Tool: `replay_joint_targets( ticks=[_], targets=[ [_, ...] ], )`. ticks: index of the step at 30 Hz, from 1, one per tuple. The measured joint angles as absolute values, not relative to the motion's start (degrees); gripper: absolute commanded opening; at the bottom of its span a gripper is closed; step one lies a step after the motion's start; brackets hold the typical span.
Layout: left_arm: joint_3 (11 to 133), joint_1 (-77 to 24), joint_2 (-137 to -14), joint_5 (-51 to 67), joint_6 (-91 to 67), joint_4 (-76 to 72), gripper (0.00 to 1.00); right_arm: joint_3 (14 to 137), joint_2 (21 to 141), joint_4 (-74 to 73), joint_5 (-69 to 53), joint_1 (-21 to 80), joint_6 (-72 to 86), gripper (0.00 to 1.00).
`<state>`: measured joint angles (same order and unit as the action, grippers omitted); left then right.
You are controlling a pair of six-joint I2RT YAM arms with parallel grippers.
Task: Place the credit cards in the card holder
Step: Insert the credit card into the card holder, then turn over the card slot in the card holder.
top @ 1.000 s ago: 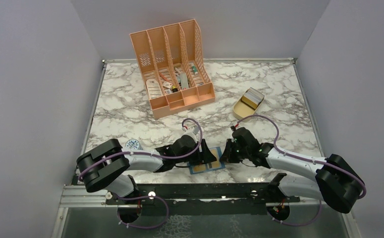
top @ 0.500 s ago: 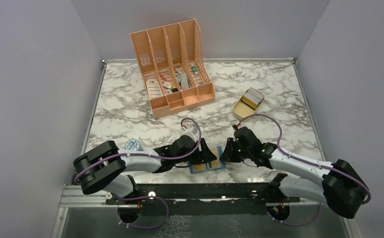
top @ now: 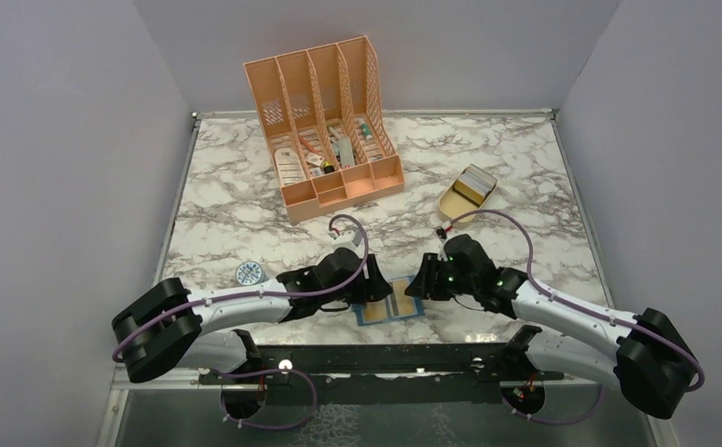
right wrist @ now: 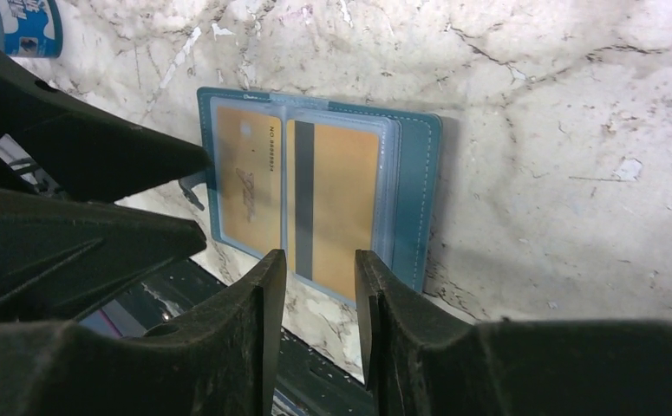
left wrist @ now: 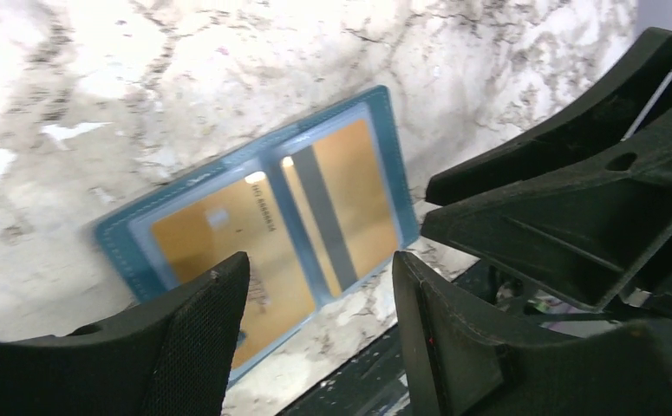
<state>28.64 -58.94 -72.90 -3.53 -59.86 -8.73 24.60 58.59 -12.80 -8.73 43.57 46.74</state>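
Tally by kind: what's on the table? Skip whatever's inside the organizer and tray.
card holder: 1
cards: 2, both slotted in it
disc: 1
tray: 1
organizer: 1
Total: 6

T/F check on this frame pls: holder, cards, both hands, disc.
1. The holder lies open on the table. True.
2. Its sleeves are empty. False: two gold cards sit in them.
3. The striped card is in the holder. True.
4. The right hand grips a card. False: it is open above the holder, with nothing between its fingers.
5. The left hand is open. True.
6. The disc sits in the tray. False: it lies on the table by the left arm, far from the tray.
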Motion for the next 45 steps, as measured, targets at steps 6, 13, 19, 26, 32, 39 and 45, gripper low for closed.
replay_joint_targets(
  ticks=[6, 13, 19, 26, 32, 39, 45],
  targets=[
    [29.19, -57.67, -69.78, -7.01, -56.69, 0.36, 0.64, 24.6, 61.98, -10.48, -10.04, 43.57, 46.7, 0.39],
    [27.75, -56.93, -67.77, -8.64, -55.09, 5.23, 0.63, 24.6, 65.1, -8.8, -10.63, 43.57, 46.57, 0.41],
    [25.26, -56.75, -67.59, -8.47, -55.09, 4.86, 0.59, 24.6, 67.79, -7.55, -11.29, 43.57, 46.19, 0.41],
    [24.88, -56.71, -67.68, -8.36, -55.07, 4.25, 0.48, 25.12, 68.62, -7.44, -11.38, 43.57, 46.06, 0.42],
    [24.69, -56.69, -68.03, -7.94, -55.0, 2.59, 0.4, 25.26, 69.08, -7.07, -11.9, 43.57, 45.8, 0.42],
    [24.12, -56.69, -68.42, -6.92, -54.98, 1.02, 0.37, 25.26, 69.34, -5.04, -14.28, 43.57, 46.11, 0.42],
    [23.57, -56.69, -68.86, -6.22, -55.13, 0.03, 0.39, 25.26, 69.17, -1.98, -16.67, 43.57, 47.2, 0.42]
  ],
)
